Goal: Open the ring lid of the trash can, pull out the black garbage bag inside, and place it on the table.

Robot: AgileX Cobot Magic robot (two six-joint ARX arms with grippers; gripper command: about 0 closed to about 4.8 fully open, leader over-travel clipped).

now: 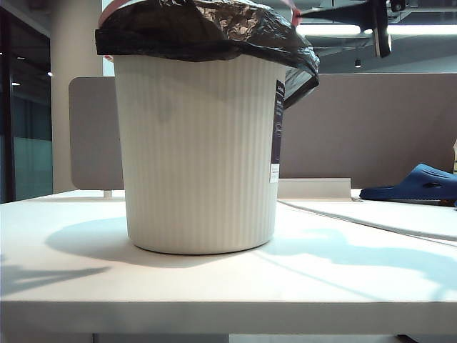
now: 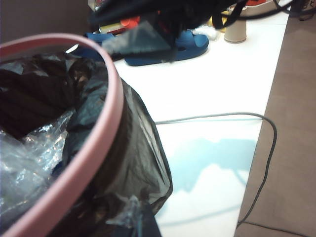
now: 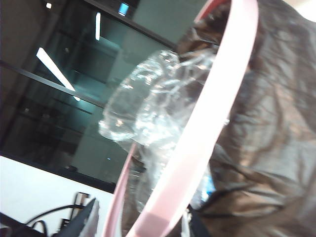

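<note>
can [image 1: 196,150] on desk [image 1: 214,286] | label [image 1: 277,132] too small to read | bag [image 1: 207,28] over rim | ring [image 2: 89,153] on top | left jaws [image 2: 140,42] shut on the bag by the can's rim | right jaws [image 3: 163,224] by ring, cannot tell if holding

An office or lab workspace; a grey partition panel [image 1: 371,128] stands behind the white counter [image 1: 214,286]; strip lights [image 1: 335,30] hang overhead; dark glass walls [image 3: 59,98] enclose the room; cables [image 2: 266,148] trail across the counter.

Pink ring lid [image 2: 94,148], blk bag [image 1: 214,32], ribbed cream can [image 1: 196,157].
</note>
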